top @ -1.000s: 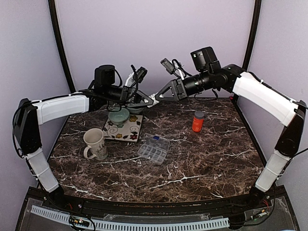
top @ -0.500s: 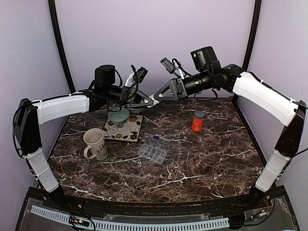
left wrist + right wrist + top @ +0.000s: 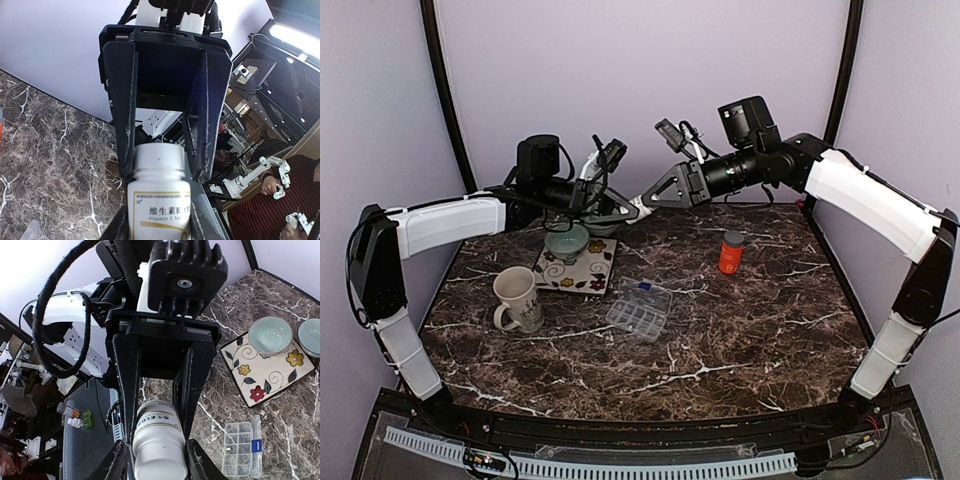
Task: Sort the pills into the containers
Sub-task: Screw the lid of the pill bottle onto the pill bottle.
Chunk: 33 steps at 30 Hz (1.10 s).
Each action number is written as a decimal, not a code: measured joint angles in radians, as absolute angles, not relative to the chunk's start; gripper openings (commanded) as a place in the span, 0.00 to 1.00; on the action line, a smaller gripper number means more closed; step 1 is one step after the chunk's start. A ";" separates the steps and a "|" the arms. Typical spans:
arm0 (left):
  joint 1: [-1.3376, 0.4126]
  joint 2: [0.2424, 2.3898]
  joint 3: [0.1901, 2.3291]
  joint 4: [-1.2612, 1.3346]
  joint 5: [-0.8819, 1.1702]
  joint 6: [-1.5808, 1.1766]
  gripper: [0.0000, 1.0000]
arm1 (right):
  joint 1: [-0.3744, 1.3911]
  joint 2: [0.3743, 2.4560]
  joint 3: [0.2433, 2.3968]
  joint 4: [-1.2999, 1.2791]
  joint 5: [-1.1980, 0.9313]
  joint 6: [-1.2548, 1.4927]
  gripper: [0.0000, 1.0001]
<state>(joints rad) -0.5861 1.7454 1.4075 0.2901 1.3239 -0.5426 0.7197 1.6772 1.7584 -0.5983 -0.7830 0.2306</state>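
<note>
A white vitamin bottle hangs above the back of the table between both grippers. My left gripper is shut on its labelled body. My right gripper is shut on its white cap. In the top view the left gripper and right gripper meet tip to tip, and the bottle is mostly hidden there. The clear organiser box lies open mid-table. It also shows in the right wrist view, with one small pale pill in a cell.
An orange bottle stands at the back right. A cream mug stands at the left. A flowered tile carries a pale green bowl. A second bowl sits beside it.
My right gripper has risen very slightly with the cap end. The left arm and the things on the table have not moved.
</note>
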 measured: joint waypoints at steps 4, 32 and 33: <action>-0.586 1.745 1.407 0.290 1.324 -0.543 0.00 | 0.718 1.677 1.753 -0.596 -0.783 0.236 0.29; -0.686 1.618 1.441 0.007 0.789 -0.051 0.00 | 0.673 1.704 1.805 -0.594 -0.788 0.389 0.00; -0.708 1.605 1.441 -0.003 0.711 -0.015 0.00 | 0.669 1.704 1.810 -0.599 -0.785 0.399 0.00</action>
<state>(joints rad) -0.7082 1.6047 1.4406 -0.0032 0.7109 -0.0147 0.6689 1.7042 1.8099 -0.5991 -0.7845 0.3992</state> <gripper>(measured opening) 0.353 0.265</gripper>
